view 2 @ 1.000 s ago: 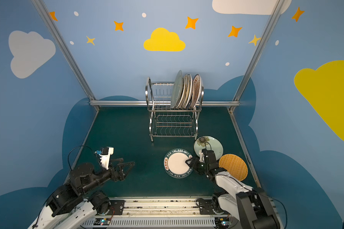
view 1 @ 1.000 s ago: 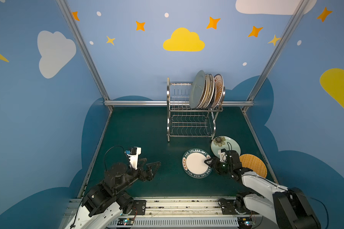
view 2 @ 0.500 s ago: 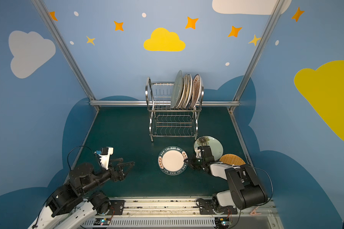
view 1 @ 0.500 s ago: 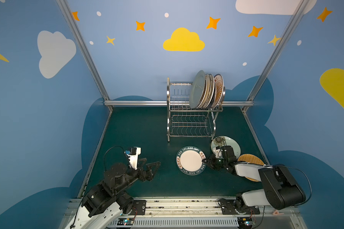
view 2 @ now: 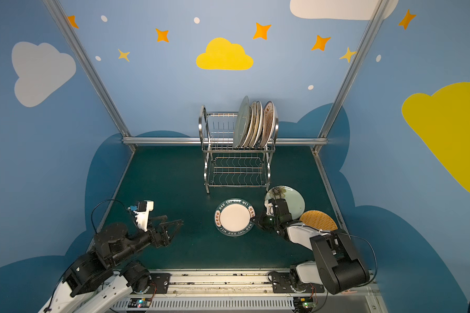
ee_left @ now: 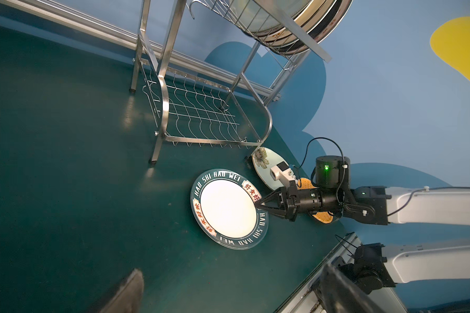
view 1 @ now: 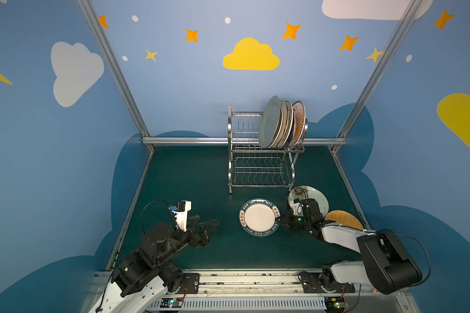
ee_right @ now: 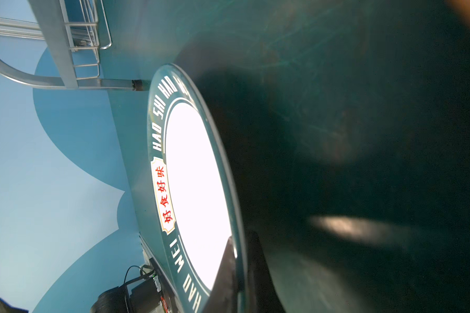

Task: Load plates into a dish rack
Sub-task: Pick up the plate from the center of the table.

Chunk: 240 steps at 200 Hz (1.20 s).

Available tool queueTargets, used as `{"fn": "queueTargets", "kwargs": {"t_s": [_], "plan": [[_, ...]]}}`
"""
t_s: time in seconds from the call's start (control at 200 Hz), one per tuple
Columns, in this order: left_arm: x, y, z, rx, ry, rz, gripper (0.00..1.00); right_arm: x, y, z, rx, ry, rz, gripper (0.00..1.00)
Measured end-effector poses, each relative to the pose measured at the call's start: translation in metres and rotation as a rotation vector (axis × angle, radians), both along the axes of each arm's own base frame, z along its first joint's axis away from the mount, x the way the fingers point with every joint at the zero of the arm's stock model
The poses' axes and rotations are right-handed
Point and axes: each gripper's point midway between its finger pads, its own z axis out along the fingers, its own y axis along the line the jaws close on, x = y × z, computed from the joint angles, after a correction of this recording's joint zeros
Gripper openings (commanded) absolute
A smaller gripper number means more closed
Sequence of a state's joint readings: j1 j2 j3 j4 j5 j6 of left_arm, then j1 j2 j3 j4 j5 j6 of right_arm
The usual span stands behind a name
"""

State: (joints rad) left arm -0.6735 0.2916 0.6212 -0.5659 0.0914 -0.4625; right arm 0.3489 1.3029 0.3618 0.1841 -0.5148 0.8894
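Note:
The green-lettered rim plate [view 1: 258, 218] [view 2: 234, 216] is held just above the green mat in front of the dish rack [view 1: 261, 162] [view 2: 236, 165]. My right gripper [view 1: 278, 218] [view 2: 254, 219] [ee_left: 258, 203] [ee_right: 239, 271] is shut on that plate's right rim, one finger above and one below. The plate [ee_right: 196, 189] fills only part of the right wrist view. Several plates [view 1: 281, 122] [view 2: 255, 123] stand upright at the right end of the rack's upper tier; the lower tier holds none. My left gripper [view 1: 205, 220] [view 2: 171, 220] [ee_left: 232, 284] hovers open and holds nothing, left of the plate [ee_left: 228, 208].
A pale green flowered plate [view 1: 315, 197] [view 2: 293, 197] and an orange woven-look plate [view 1: 342, 218] [view 2: 319, 220] lie flat at the right edge, partly under my right arm. Blue walls and metal posts enclose the mat; a rail runs along its front.
The right gripper has closed onto the lettered plate's rim, and the plate has shifted a little left. The right arm has moved. The left arm has not moved.

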Motion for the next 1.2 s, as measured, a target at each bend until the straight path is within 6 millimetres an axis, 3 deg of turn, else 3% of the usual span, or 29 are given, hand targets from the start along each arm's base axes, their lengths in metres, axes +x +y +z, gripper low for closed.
{"fn": "queueTargets", "kwargs": {"t_s": [0.1, 0.215, 0.355, 0.456, 0.606, 0.811, 0.926, 1.051, 1.202], "plan": [[0.003, 0.000, -0.003, -0.014, 0.011, 0.018, 1.00, -0.002, -0.002, 0.018, -0.004, -0.011, 0.002, 0.00], [0.011, -0.006, -0.007, -0.067, 0.006, 0.031, 1.00, -0.001, -0.002, 0.053, 0.008, -0.063, 0.000, 0.00], [0.025, -0.022, -0.030, -0.138, 0.013, 0.033, 1.00, -0.002, -0.006, 0.085, 0.026, -0.115, -0.020, 0.00], [0.029, -0.044, -0.045, -0.129, 0.029, -0.005, 1.00, -0.007, -0.014, 0.092, 0.024, -0.116, -0.056, 0.00], [0.025, -0.091, -0.045, -0.022, -0.041, -0.114, 1.00, -0.012, -0.029, 0.105, -0.002, -0.168, -0.125, 0.00], [0.021, -0.159, -0.038, 0.207, -0.278, -0.291, 1.00, -0.017, -0.049, 0.122, -0.045, -0.222, -0.206, 0.00], [0.006, -0.193, -0.044, 0.366, -0.456, -0.431, 1.00, -0.019, -0.055, 0.123, -0.085, -0.182, -0.226, 0.00], [-0.010, -0.217, -0.048, 0.512, -0.645, -0.565, 1.00, -0.021, -0.059, 0.125, -0.114, -0.147, -0.236, 0.00], [-0.014, -0.236, -0.059, 0.661, -0.800, -0.672, 0.98, -0.027, -0.064, 0.120, -0.139, -0.116, -0.250, 0.00]]}}
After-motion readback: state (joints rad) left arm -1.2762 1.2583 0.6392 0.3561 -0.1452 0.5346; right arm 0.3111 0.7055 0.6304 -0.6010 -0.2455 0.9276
